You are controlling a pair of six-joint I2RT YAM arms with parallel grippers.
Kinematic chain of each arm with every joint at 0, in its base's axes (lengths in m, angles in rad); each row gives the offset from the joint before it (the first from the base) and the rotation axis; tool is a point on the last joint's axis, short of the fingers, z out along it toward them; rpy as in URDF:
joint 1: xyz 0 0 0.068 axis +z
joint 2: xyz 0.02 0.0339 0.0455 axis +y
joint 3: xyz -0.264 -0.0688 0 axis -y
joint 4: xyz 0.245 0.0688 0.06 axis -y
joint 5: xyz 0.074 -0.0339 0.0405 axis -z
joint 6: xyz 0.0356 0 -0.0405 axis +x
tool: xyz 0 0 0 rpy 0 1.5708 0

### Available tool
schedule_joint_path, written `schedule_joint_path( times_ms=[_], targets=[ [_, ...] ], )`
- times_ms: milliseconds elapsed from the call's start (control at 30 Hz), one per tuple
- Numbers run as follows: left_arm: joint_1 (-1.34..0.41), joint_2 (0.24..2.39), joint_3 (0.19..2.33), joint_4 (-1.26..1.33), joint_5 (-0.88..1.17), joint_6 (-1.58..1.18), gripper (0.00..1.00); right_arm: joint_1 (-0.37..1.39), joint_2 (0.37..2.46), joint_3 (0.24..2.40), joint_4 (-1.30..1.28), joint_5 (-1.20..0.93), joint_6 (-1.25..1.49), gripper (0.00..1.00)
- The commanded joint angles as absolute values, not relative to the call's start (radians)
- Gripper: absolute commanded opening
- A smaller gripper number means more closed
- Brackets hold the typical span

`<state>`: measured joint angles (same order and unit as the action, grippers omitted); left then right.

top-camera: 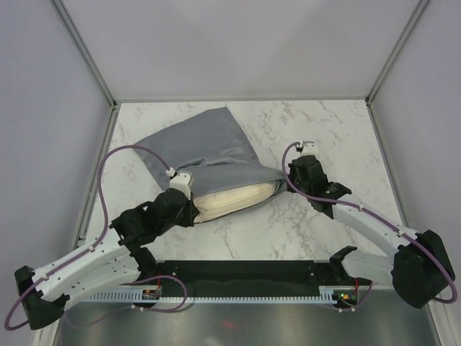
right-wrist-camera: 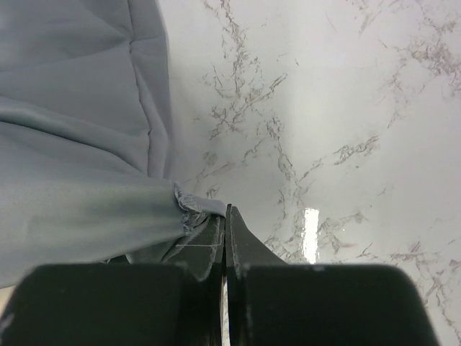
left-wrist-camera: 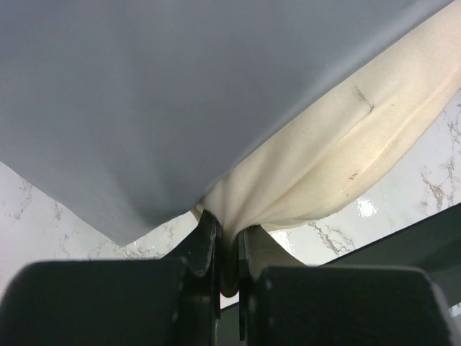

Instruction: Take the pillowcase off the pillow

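Pillow, cream, lies near the middle of the marble worktop. Its near edge is exposed at the mouth of the grey pillowcase, which extends toward the far left corner. Left gripper pinches a fold of the pillow's left corner; right gripper is clamped on the pillowcase hem at the right.

White marble-look counter w/ grey veins, grey pillowcase lying on it left of center, cream pillow sticking out the case's near open end.
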<state>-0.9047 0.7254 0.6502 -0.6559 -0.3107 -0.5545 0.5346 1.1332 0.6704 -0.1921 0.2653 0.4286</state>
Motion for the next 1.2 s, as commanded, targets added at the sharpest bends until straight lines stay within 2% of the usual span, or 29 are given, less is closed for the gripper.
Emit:
schedule_joint_path(
  times_ms=[0, 300, 633, 900, 1167],
  targets=[
    [-0.900, 0.663, 0.736, -0.600, -0.304, -0.572, 0.02, 0.528, 1.167, 0.670, -0.150, 0.265, 0.413, 0.00],
    [-0.900, 0.646, 0.788, -0.638, -0.261, -0.558, 0.02, 0.528, 1.302, 0.705, -0.051, 0.230, 0.417, 0.00],
    [-0.900, 0.635, 0.746, -0.641, -0.190, -0.560, 0.02, 0.488, 1.564, 1.015, -0.037, 0.181, 0.354, 0.00],
    [-0.900, 0.637, 0.745, -0.641, -0.141, -0.548, 0.02, 0.451, 1.739, 1.176, -0.041, 0.097, 0.311, 0.00],
    [-0.900, 0.719, 0.746, -0.586, -0.126, -0.555, 0.02, 0.451, 1.680, 1.218, -0.115, 0.040, 0.288, 0.02]
  ],
)
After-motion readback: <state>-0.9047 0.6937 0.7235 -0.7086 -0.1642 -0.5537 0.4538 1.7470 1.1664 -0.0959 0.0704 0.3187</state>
